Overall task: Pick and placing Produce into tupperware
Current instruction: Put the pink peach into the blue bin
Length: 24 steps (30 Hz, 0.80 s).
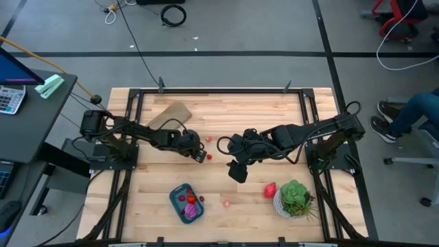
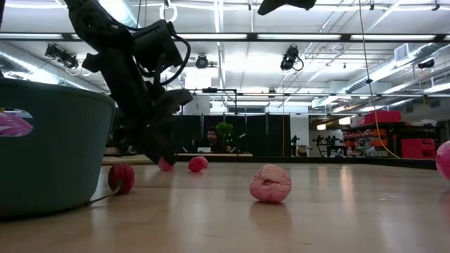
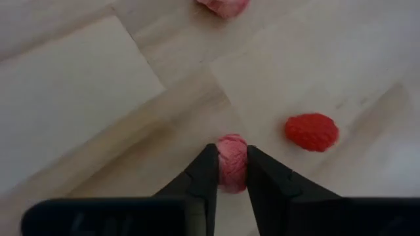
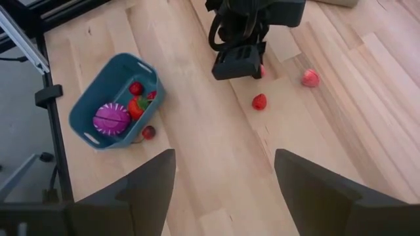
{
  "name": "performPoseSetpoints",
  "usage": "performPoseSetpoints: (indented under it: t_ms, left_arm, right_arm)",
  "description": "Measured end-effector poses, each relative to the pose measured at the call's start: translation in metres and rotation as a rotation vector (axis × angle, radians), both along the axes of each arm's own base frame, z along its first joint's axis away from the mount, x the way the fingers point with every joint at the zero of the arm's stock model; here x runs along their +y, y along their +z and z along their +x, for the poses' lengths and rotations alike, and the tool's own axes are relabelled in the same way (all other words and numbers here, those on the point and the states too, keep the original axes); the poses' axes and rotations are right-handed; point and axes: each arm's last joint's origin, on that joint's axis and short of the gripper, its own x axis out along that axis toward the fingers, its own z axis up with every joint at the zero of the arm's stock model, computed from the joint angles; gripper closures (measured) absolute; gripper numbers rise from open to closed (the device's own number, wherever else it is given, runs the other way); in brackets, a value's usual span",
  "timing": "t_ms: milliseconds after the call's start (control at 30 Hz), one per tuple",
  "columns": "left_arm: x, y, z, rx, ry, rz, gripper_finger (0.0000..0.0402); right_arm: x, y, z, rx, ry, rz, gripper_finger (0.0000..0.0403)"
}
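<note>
1. Left gripper (image 3: 225, 172) has its two dark fingers pressed against a pale red berry (image 3: 231, 160) that sits on the wooden table (image 1: 226, 116), clamped from both sides. The risk I see: the piece is tiny and round and only the fingertips hold it, so it could squirt out on the lift and roll away, perhaps knocking the brighter red berry (image 3: 312, 132) lying just beside it.

2. A second risk lies in the carry. The teal tupperware (image 1: 177, 206) sits near the front edge of the table, well apart from the pick spot, and already holds a magenta-purple piece (image 4: 110, 118) and some red ones. A release from too high could bounce the berry off those and over the shallow wall.

3. Left arm (image 1: 137, 132) reaches from the left side toward the table's middle, wrist tipped down so the fingertips touch the wood.

4. Right gripper (image 4: 223, 177) hangs above the table's centre with its fingers spread wide and nothing between them, looking down on the left arm's work.

5. Other loose produce: a pale pink ball (image 2: 270, 183) near the front, and one small red piece (image 4: 149, 132) touching the container's outer wall.
</note>
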Motion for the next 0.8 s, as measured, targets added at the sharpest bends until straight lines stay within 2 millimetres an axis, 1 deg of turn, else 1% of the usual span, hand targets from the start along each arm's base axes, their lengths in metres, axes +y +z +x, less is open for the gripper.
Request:
performPoseSetpoints:
  t_ms: [133, 267, 400, 500, 633, 733, 800]
  left_arm:
    - [-0.001, 0.008, 0.003, -0.030, -0.026, -0.031, 0.0339]
    - [-0.004, 0.028, 0.011, -0.111, -0.085, -0.105, 0.0338]
    - [-0.015, 0.051, 0.018, -0.180, -0.196, -0.203, 0.0333]
    - [-0.031, 0.066, 0.020, -0.187, -0.279, -0.242, 0.0334]
    - [-0.062, 0.082, 0.016, -0.106, -0.421, -0.244, 0.0340]
    - [-0.088, 0.088, 0.006, 0.008, -0.513, -0.242, 0.0338]
    - [-0.105, 0.090, 0.001, 0.040, -0.559, -0.246, 0.0334]
  right_arm:
    - [0.000, 0.000, 0.000, 0.000, 0.001, 0.000, 0.0134]
    - [0.000, -0.001, 0.000, 0.002, 0.001, -0.001, 0.0134]
    - [0.000, -0.001, 0.000, 0.007, 0.000, -0.005, 0.0134]
    - [0.000, -0.001, 0.000, 0.006, -0.006, -0.014, 0.0134]
    - [-0.001, -0.001, 0.000, 0.004, -0.011, -0.021, 0.0134]
    - [-0.001, -0.001, 0.000, 0.003, -0.011, -0.021, 0.0134]
    - [-0.001, -0.001, 0.000, 0.003, -0.011, -0.022, 0.0134]
